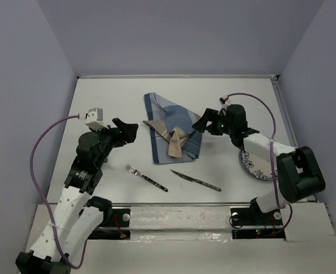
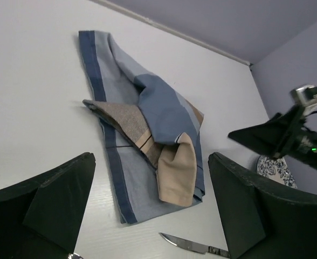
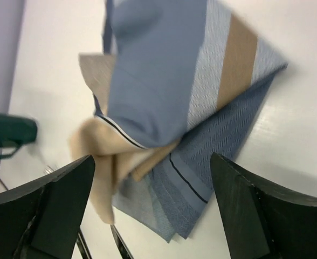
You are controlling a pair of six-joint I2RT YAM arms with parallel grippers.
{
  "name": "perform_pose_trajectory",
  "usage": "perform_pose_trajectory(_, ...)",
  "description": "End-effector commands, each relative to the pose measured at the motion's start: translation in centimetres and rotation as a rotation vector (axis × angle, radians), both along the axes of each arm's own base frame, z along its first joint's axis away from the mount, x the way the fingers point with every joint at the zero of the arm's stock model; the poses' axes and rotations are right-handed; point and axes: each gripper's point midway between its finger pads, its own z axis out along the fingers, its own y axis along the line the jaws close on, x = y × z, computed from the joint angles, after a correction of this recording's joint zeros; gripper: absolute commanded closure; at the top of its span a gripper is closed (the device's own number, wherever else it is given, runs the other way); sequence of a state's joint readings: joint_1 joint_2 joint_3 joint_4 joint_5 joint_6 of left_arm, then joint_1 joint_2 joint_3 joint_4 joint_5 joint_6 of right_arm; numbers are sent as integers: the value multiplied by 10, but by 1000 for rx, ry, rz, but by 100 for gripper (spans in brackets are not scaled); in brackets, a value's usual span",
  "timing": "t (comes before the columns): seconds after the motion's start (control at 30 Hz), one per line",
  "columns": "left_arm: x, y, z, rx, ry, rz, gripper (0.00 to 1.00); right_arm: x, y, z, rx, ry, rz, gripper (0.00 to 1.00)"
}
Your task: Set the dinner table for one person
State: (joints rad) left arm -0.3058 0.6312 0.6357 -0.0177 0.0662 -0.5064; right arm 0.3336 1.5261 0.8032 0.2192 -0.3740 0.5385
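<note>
Flanking the crumpled placemat (image 1: 171, 130) on the counter (image 1: 111, 97), left fingers (image 1: 131, 130) and right fingers (image 1: 203, 122) stood apart — empty, seemingly poised to flatten it.

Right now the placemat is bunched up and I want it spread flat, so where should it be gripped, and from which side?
Probably the tan flap at the near end of the placemat, taken from the near side: it bulges above the flat layers, offering a free edge, while the blue border lies flush on the table.

Both the left claw (image 1: 131, 131) and right claw (image 1: 202, 121) gape wide, facing inward.
</note>
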Motion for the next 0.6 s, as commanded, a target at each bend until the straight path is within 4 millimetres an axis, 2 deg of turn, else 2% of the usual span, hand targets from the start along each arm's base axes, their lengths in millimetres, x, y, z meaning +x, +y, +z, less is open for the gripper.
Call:
perform_pose_trajectory(0.0,14,-13,-29,-76,92,9,4,12,-14,63,-5,-185,-66,11)
perform_pose_trajectory(0.1,18,-40,-43,-98,115,-41,8,4,-19,60,-49,-186,-96,15)
perform_pose_trajectory(0.13,21,-51,-57,-81,152,-60,9,0,-23,49,-67,-158,-106,21)
perform_pose_trajectory(0.17,25,-54,-61,-68,158,-43,9,-2,-25,44,-75,-147,-116,26)
perform_pose_trajectory(0.2,25,-69,-58,-72,144,-72,10,-8,-22,36,-83,-130,-101,34)
perform_pose_trajectory(0.23,28,-78,-66,-60,163,-92,12,-9,-22,34,-88,-122,-99,36)
perform_pose_trajectory(0.27,26,-96,-55,-70,139,-139,14,-11,-22,31,-97,-115,-109,38)
perform_pose_trajectory(0.3,26,-106,-57,-55,146,-157,14,-14,-21,32,-97,-121,-109,51)
perform_pose_trajectory(0.33,28,-115,-71,-12,177,-172,15,-17,-24,28,-104,-113,-117,55)
perform_pose_trajectory(0.37,29,-120,-75,14,179,-165,17,-20,-25,27,-101,-108,-125,57)
perform_pose_trajectory(0.4,27,-131,-74,36,175,-177,18,-23,-25,28,-96,-108,-117,68)
perform_pose_trajectory(0.43,31,-130,-78,51,179,-157,18,-26,-23,29,-86,-108,-99,74)
perform_pose_trajectory(0.5,43,-125,-75,49,160,-97,19,-37,-13,33,-62,-114,-41,76)
perform_pose_trajectory(0.57,59,-118,-72,45,145,-38,19,-52,8,32,-73,-113,37,61)
